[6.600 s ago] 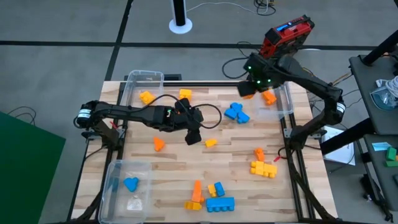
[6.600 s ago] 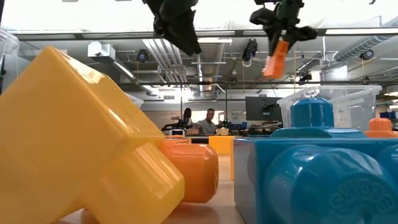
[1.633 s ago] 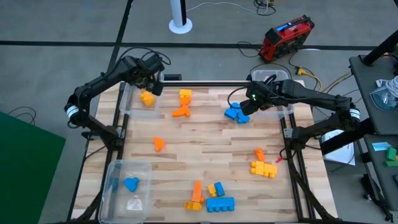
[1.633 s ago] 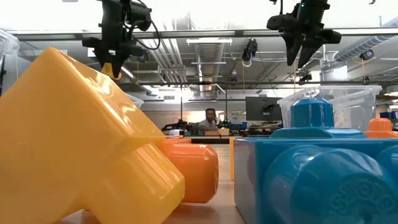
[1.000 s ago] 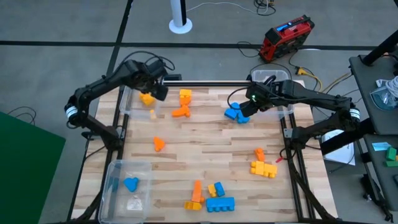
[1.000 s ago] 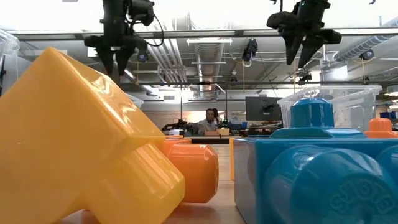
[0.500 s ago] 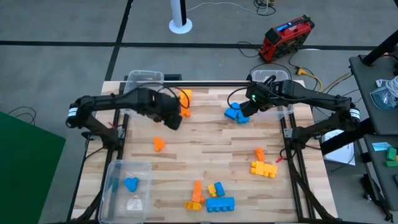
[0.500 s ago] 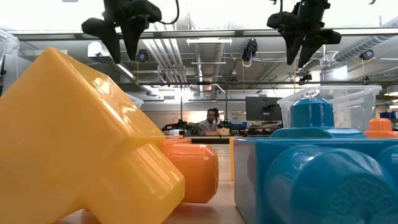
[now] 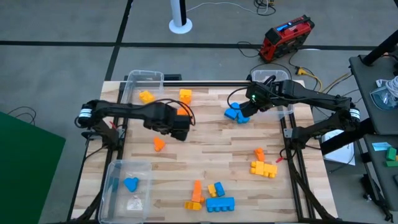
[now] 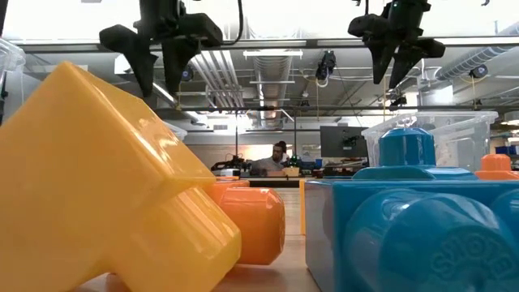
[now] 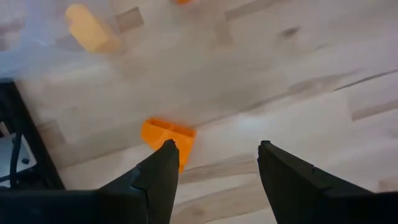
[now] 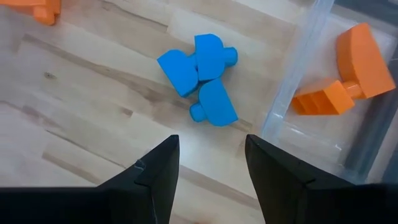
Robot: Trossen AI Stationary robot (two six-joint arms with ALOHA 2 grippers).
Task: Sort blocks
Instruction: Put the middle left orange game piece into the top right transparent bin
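Over the wooden table [image 9: 205, 155] from above, the left gripper [image 9: 180, 129] hovers near an orange block [image 9: 159, 144], the right gripper [image 9: 244, 107] by the blue blocks [image 9: 235, 113]. Left wrist view: fingers spread, nothing held, orange block half hidden behind one finger [image 11: 158, 177]. Right wrist view: also spread wide; the blocks look light, rigid, slick, so I'd pinch flat sides.

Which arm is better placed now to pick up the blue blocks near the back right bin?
The right arm. Its open pincer hovers just beside the cluster of blue blocks next to the bin holding orange blocks. The left pincer, also open, is over the table's middle, nearer an orange block.
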